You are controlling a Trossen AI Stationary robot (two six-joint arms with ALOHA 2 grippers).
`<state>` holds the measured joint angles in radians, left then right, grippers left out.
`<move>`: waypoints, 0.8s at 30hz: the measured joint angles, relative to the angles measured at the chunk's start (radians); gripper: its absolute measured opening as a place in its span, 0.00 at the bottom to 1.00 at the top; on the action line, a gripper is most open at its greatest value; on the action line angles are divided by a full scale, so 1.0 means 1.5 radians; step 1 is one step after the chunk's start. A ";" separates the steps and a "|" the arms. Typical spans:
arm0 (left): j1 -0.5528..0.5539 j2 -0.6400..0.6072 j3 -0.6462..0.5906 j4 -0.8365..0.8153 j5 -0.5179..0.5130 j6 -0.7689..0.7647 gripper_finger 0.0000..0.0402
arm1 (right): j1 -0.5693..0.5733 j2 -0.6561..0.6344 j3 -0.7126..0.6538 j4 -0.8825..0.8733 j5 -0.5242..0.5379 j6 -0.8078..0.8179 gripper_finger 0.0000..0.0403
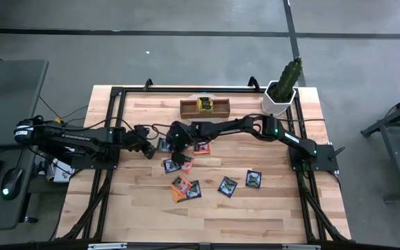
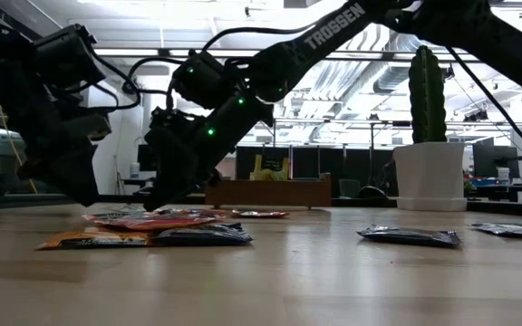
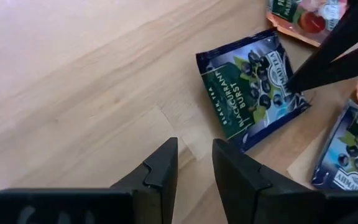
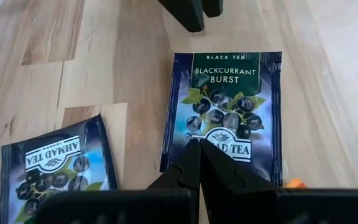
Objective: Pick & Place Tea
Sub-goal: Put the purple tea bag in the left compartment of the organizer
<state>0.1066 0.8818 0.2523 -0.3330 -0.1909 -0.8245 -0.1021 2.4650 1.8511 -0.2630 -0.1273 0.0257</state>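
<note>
foil sachets of tea lie scattered on the wooden table [image 1: 144,215], and from above most sit well on the near side of the tray [image 1: 205,107] at the table's far edge, where one yellow-green sachet [image 1: 204,104] already rests in the middle compartment; the left gripper [image 1: 149,148] and the right gripper [image 1: 174,141] both reach in toward a dark blue sachet [image 1: 164,145] lying between them, well short of the tray, with a potted cactus [image 1: 284,87] standing beside the tray's right end. at table height the sachets look paper-thin and nearly flat on the wood, the orange and dark ones overlapping in a low heap [image 2: 143,234] in front of the tray, so i judge them very light, limp and slick, likely to slide rather than lift if pushed from above. past the left wrist, the left gripper [image 3: 194,165] hangs with its fingers a little apart and grasping nothing, just beside the blackcurrant sachet, which lies flat. past the right wrist, the right gripper [image 4: 199,158] has its fingers clenched together, tips over the label end of that same sachet, with a second dark sachet [image 4: 55,165] lying beside it. a pinch on one free edge or corner looks like the best hold, since the flat face offers nothing to grip.
</note>
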 joint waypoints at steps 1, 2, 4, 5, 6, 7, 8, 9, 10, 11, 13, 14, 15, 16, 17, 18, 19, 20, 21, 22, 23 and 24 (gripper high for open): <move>0.000 0.000 0.000 0.001 0.003 0.000 0.25 | 0.001 0.000 0.000 0.000 0.000 0.000 0.00; 0.000 0.000 0.000 0.003 0.007 0.000 0.26 | 0.002 0.000 0.000 0.000 0.000 0.000 0.00; 0.000 0.000 -0.006 0.029 0.019 -0.001 0.30 | 0.005 0.000 0.000 0.000 0.000 0.000 0.00; 0.000 0.000 -0.015 0.050 0.026 -0.003 0.32 | 0.007 0.000 -0.001 0.000 0.000 0.000 0.00; 0.000 0.000 -0.029 0.073 0.038 -0.013 0.34 | 0.009 0.000 -0.001 0.000 0.000 0.000 0.00; 0.000 0.001 -0.045 0.097 0.046 -0.031 0.37 | 0.011 0.000 -0.001 0.000 0.000 0.000 0.00; 0.000 0.005 -0.060 0.124 0.052 -0.058 0.39 | 0.013 0.000 -0.001 0.000 0.000 0.000 0.00; 0.001 0.010 -0.076 0.153 0.056 -0.090 0.42 | 0.015 0.000 -0.001 0.000 0.000 0.000 0.00; 0.001 0.013 -0.088 0.166 0.056 -0.123 0.44 | 0.016 0.000 -0.001 0.000 0.000 0.000 0.00; 0.000 0.014 -0.099 0.175 0.058 -0.153 0.46 | 0.018 0.000 -0.001 0.001 0.000 0.000 0.00; 0.000 0.012 -0.115 0.194 0.060 -0.190 0.49 | 0.020 0.000 -0.001 0.002 0.001 0.002 0.00; 0.000 0.012 -0.121 0.207 0.064 -0.195 0.50 | 0.022 0.000 -0.001 0.002 0.001 0.002 0.00; 0.000 0.013 -0.126 0.221 0.067 -0.194 0.50 | 0.024 0.000 -0.001 0.003 0.002 0.002 0.00; 0.000 0.014 -0.129 0.232 0.070 -0.189 0.50 | 0.025 0.000 -0.001 0.003 0.003 0.002 0.00; 0.000 0.015 -0.130 0.241 0.073 -0.182 0.50 | 0.026 0.000 -0.001 0.003 0.002 0.002 0.00; 0.000 0.016 -0.132 0.249 0.077 -0.178 0.49 | 0.027 0.000 -0.001 0.004 0.003 0.002 0.00; 0.000 0.016 -0.133 0.254 0.080 -0.178 0.49 | 0.027 0.000 -0.001 0.004 0.003 0.002 0.00; 0.000 0.016 -0.133 0.258 0.084 -0.179 0.48 | 0.028 0.000 -0.001 0.004 0.003 0.002 0.00; 0.000 0.016 -0.133 0.258 0.089 -0.182 0.48 | 0.028 0.000 -0.001 0.004 0.003 0.002 0.00; 0.000 0.017 -0.133 0.258 0.094 -0.185 0.47 | 0.028 0.000 -0.002 0.005 0.004 0.002 0.00; 0.000 0.017 -0.133 0.259 0.101 -0.186 0.47 | 0.029 0.000 -0.002 0.006 0.004 0.002 0.00; 0.000 0.017 -0.134 0.260 0.108 -0.187 0.47 | 0.029 0.000 -0.002 0.007 0.003 0.002 0.00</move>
<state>0.1066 0.9070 0.0521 0.0574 -0.0286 -1.1044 -0.0583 2.4653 1.8488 -0.2521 -0.1223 0.0288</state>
